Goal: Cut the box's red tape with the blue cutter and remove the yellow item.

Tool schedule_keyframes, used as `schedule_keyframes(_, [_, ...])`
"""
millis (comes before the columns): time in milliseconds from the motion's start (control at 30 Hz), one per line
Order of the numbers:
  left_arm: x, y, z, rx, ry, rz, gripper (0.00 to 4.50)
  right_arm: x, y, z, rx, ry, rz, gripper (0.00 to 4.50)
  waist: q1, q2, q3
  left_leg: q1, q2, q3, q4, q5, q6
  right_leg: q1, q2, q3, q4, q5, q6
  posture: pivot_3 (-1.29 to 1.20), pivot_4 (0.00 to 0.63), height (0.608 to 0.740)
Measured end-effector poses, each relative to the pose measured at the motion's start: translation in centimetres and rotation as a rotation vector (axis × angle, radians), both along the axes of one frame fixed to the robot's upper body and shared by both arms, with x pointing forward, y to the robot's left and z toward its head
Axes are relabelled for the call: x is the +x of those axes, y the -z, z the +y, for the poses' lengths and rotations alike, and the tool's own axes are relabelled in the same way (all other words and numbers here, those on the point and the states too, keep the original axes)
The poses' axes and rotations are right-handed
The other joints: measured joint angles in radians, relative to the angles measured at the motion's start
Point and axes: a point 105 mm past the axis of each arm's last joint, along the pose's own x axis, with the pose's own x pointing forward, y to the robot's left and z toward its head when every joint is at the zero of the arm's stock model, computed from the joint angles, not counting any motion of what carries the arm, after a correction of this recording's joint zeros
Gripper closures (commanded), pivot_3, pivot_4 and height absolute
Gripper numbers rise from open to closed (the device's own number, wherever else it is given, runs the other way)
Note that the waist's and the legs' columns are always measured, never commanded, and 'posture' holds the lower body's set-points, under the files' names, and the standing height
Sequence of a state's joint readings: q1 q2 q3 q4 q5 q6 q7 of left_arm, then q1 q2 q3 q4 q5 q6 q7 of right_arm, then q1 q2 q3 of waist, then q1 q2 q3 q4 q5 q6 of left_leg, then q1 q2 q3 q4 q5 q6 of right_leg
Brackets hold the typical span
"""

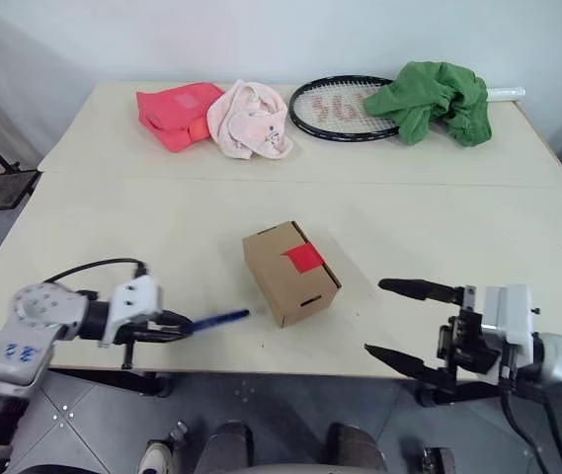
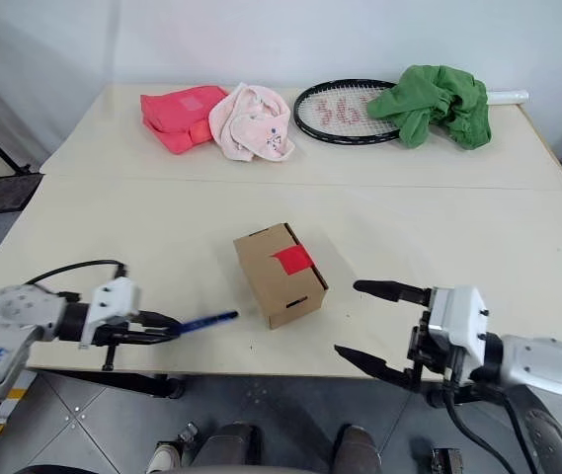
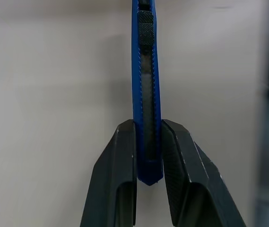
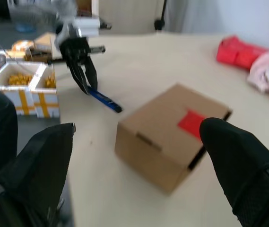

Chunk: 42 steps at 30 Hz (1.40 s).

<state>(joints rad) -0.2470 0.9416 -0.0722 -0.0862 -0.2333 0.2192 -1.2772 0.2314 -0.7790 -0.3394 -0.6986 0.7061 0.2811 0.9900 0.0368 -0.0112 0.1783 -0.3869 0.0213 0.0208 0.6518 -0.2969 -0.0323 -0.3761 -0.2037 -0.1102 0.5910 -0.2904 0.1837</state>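
Two black-fingered grippers flank a small cardboard box (image 1: 290, 273) near the front edge of a pale bench (image 1: 478, 237). At the bench's front-left edge, the left gripper (image 1: 177, 327) is clamped narrow on the blue cutter (image 1: 219, 318), gripping its rear end so the slim body points across toward the box, stopping just short of it. The left wrist view shows both fingers (image 3: 120, 175) pressed against the cutter's sides. The box sits closed, its red tape (image 1: 304, 258) stuck across the lid's edge on the top face. At the front-right edge, the right gripper (image 1: 399, 321) hangs with its jaws spread wide, holding nothing, apart from the box and aimed toward it. Along the far edge lie a pink-red pouch (image 1: 174, 116), a pale pink cloth (image 1: 251, 120), a racket (image 1: 345, 109) and a crumpled green cloth (image 1: 439, 97)
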Motion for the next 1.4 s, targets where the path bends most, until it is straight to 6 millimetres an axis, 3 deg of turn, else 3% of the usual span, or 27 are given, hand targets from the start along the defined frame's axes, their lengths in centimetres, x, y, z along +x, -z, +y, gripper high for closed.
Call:
schedule_keyframes(200, [0.4,0.3,-7.1,-0.002,0.153,0.034,4.06,-1.5,1.5,-1.6,-0.115,0.124,0.098,0.00,0.003,-0.001,0.000,0.000,0.000,0.000,0.002,0.000,0.000,0.000,0.000,0.001,0.000,0.000,0.000,0.00,0.150,0.740])
schedule_keyframes(333, [-0.1,0.8,-10.3,0.049,0.254,0.041,4.06,-1.8,3.1,-2.5,-0.198,0.224,0.173,0.00,-0.003,-0.001,0.000,0.000,0.000,0.001,0.003,0.000,0.000,0.000,0.000,0.001,0.000,0.000,0.000,0.00,0.150,0.740])
schedule_keyframes(433, [0.0,0.8,-11.1,0.094,0.270,0.049,4.06,-2.4,3.5,-2.2,-0.210,0.220,0.204,0.55,-0.007,-0.001,0.000,0.000,0.000,0.001,0.003,0.000,0.001,0.000,0.000,0.002,0.000,0.000,0.000,0.00,0.150,0.740])
schedule_keyframes(567, [-0.2,0.6,-11.5,0.137,0.252,0.049,4.06,-2.7,4.1,-1.0,-0.209,0.187,0.229,1.86,-0.007,-0.001,0.000,0.000,0.000,0.001,0.004,-0.001,0.001,0.001,0.000,0.002,0.000,0.000,0.000,0.00,0.150,0.740])
schedule_keyframes(800, [-1.4,0.6,-12.7,0.176,0.201,0.096,4.06,-1.5,4.3,2.5,-0.198,0.080,0.222,4.30,-0.008,-0.001,0.000,-0.002,0.000,0.000,0.007,-0.001,0.002,0.001,0.000,0.002,0.000,0.000,-0.001,0.00,0.150,0.740])
schedule_keyframes(833, [-1.4,0.6,-12.8,0.174,0.183,0.101,4.06,-1.3,4.5,3.2,-0.204,0.054,0.223,4.46,-0.008,-0.001,0.000,-0.002,0.000,0.000,0.007,-0.001,0.002,0.001,0.000,0.002,0.000,0.000,-0.001,0.00,0.150,0.740])
schedule_keyframes(967, [-1.2,0.5,-13.3,0.167,0.134,0.097,4.06,0.1,5.6,4.4,-0.244,0.011,0.223,4.46,-0.007,-0.001,0.000,-0.003,0.000,0.000,0.011,-0.002,0.003,0.001,0.000,0.002,0.000,0.000,-0.001,0.00,0.150,0.740])
schedule_keyframes(1100, [-1.4,0.5,-13.3,0.175,0.108,0.097,4.06,1.2,7.0,4.5,-0.295,0.011,0.245,4.46,-0.006,-0.001,0.000,-0.004,0.000,0.000,0.011,-0.002,0.003,0.001,0.000,0.002,0.001,0.000,-0.001,0.00,0.150,0.740])
schedule_keyframes(1400, [-1.4,0.5,-13.0,0.191,0.096,0.081,4.06,2.7,8.2,4.1,-0.329,0.029,0.270,4.46,-0.008,-0.001,0.000,-0.003,0.000,0.000,0.011,-0.002,0.003,0.001,0.000,0.002,0.001,0.000,-0.001,0.00,0.150,0.740])
